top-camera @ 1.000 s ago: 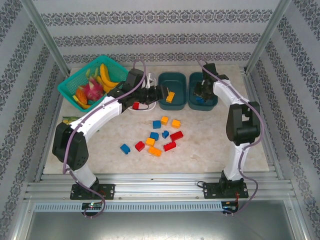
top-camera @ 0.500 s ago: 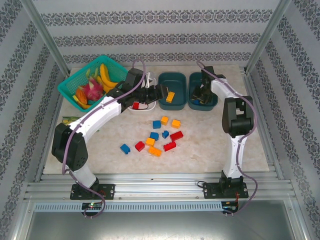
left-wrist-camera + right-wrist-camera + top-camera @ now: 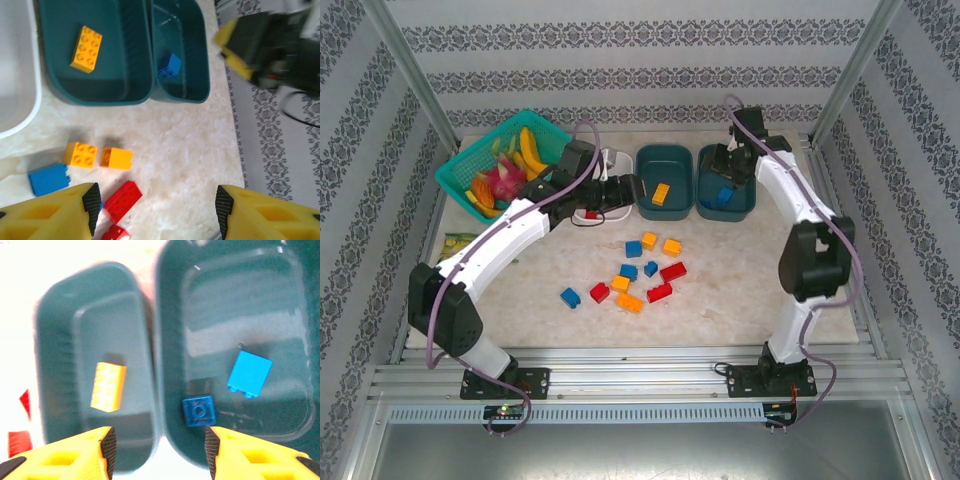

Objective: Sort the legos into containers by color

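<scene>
Both my arms have swung since a moment ago, and the right one is higher. My left gripper (image 3: 157, 202), jaws apart and empty, hangs by the white tub (image 3: 15, 60). Loose legos (image 3: 629, 271) lie in the middle of the worktop (image 3: 750, 290). The middle teal tub (image 3: 665, 152) holds one orange brick (image 3: 660, 193). My right gripper (image 3: 160, 445), jaws apart, is over the right teal tub (image 3: 235, 305), which holds two blue bricks (image 3: 249, 373).
</scene>
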Tool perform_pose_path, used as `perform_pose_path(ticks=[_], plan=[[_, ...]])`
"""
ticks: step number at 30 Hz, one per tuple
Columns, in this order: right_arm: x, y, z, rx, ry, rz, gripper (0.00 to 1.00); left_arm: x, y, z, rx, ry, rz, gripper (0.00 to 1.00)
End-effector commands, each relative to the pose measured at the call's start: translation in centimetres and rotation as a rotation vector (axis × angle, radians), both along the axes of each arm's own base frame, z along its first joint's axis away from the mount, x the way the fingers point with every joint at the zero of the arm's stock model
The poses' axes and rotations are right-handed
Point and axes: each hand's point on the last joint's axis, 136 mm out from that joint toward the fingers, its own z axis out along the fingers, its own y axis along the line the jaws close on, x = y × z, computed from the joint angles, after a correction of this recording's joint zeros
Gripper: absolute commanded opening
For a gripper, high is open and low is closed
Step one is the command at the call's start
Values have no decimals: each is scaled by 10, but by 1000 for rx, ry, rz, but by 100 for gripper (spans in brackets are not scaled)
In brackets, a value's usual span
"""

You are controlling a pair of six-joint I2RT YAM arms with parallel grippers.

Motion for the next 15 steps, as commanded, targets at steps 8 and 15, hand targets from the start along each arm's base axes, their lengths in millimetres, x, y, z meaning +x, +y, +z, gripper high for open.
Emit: perform_pose_path(ticks=[8, 15], plan=[[-149, 119, 29, 225, -231, 439, 61, -96, 66, -90, 338, 320, -15, 66], [-258, 154, -27, 293, -118, 670, 64, -132, 57, -125, 391, 340, -156, 64]])
